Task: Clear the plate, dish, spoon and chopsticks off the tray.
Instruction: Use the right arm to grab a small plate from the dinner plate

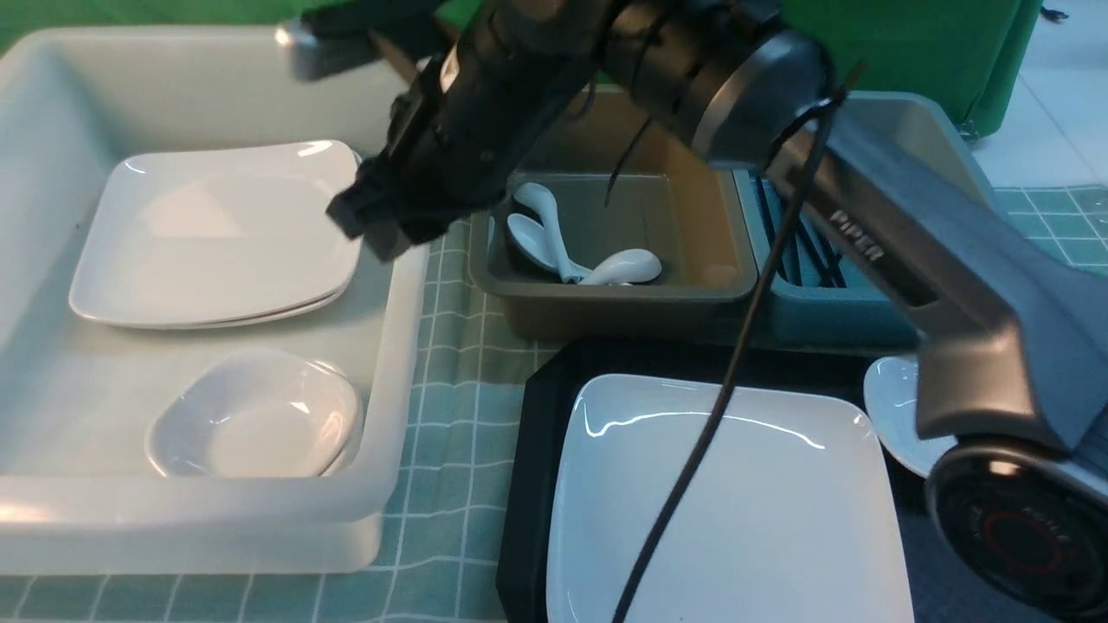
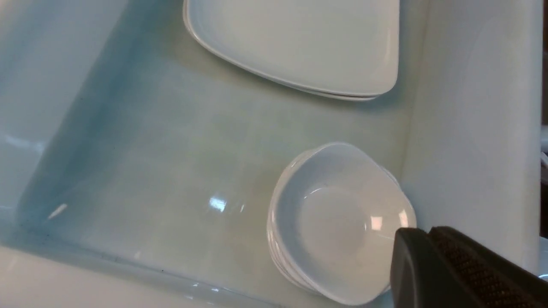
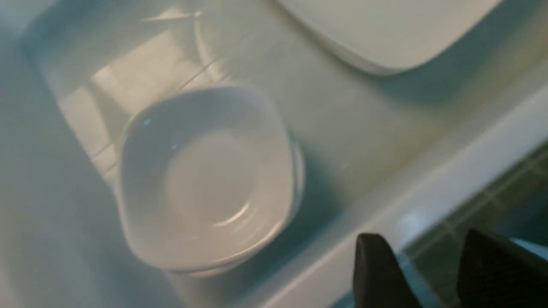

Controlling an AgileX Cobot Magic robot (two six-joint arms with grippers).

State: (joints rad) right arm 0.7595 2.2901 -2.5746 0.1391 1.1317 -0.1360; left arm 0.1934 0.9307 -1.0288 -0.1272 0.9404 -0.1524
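White glossy plate, square, rounded corners

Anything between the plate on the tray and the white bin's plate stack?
Nothing lies on the cloth between. The bin's right wall must be cleared, and the right gripper, fingers apart, hangs over that wall.

Right arm extended across to the robot's left; left gripper closed.
The right arm was seen raised from the near right and bent over toward the left side, its wrist angled downward. The right gripper was held with its jaws parted, the two dark fingers separated by a clear gap and nothing gripped between them. The left gripper's pads were pressed together, with nothing held.
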